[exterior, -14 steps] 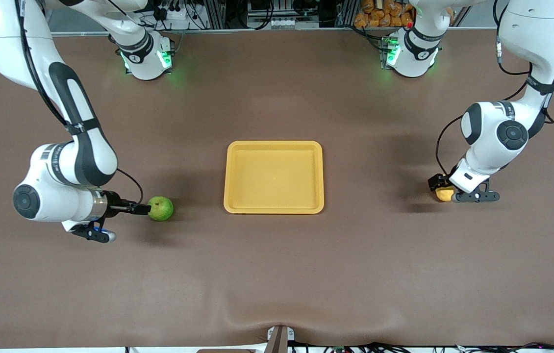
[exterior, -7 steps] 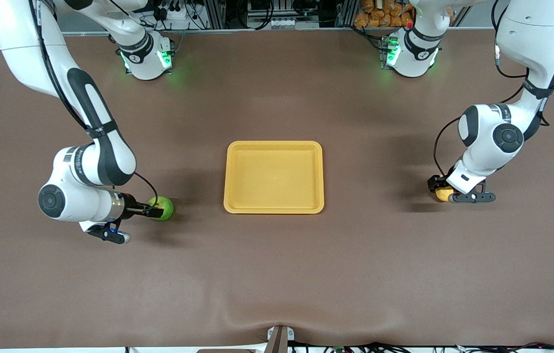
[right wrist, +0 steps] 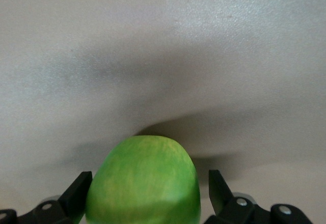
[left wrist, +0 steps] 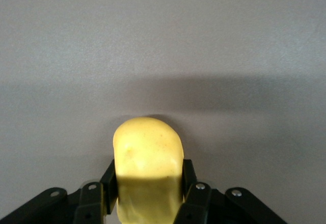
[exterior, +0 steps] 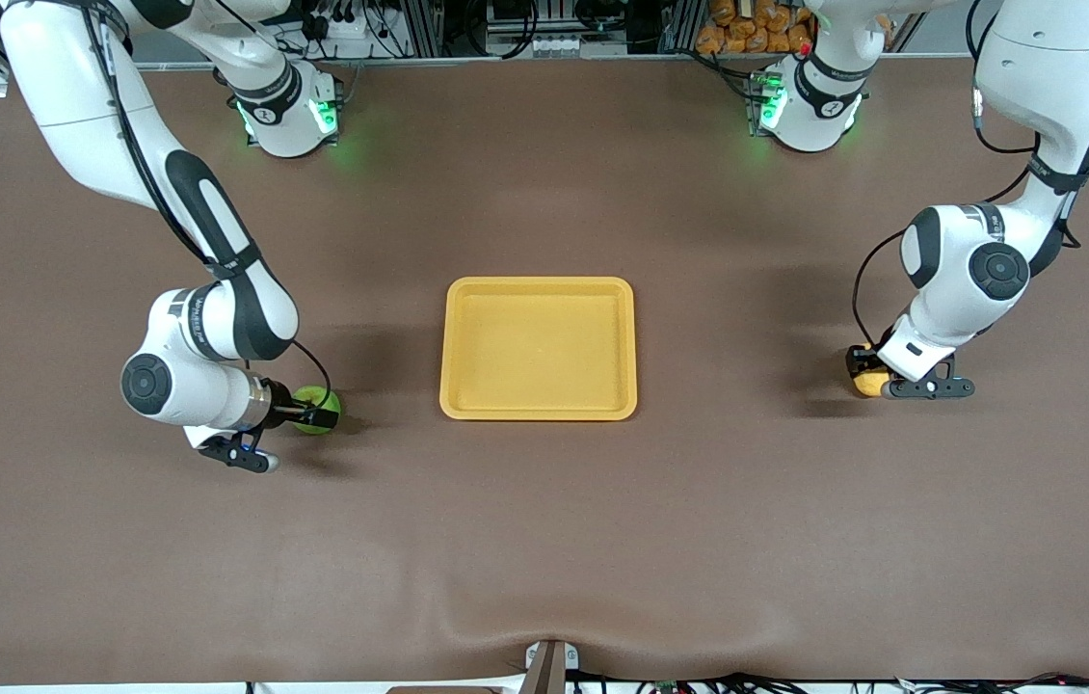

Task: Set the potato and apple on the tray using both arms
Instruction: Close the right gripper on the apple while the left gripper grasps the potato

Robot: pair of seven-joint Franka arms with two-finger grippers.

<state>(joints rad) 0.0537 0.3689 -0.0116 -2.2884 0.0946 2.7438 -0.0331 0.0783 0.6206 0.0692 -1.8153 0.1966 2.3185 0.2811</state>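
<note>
Presently, the shallow rectangular yellow-orange plastic tray (exterior: 539,348) lies between both loads: the right gripper (exterior: 315,416) straddles, fingers apart, the round green apple (right wrist: 142,181) toward the right arm's end, while the left gripper (exterior: 867,376) pinches the oblong yellow potato (left wrist: 148,165) toward the left arm's end.

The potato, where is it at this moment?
The potato lies on the table toward the left arm's end, apart from the tray, and the left gripper is shut on it.
</note>
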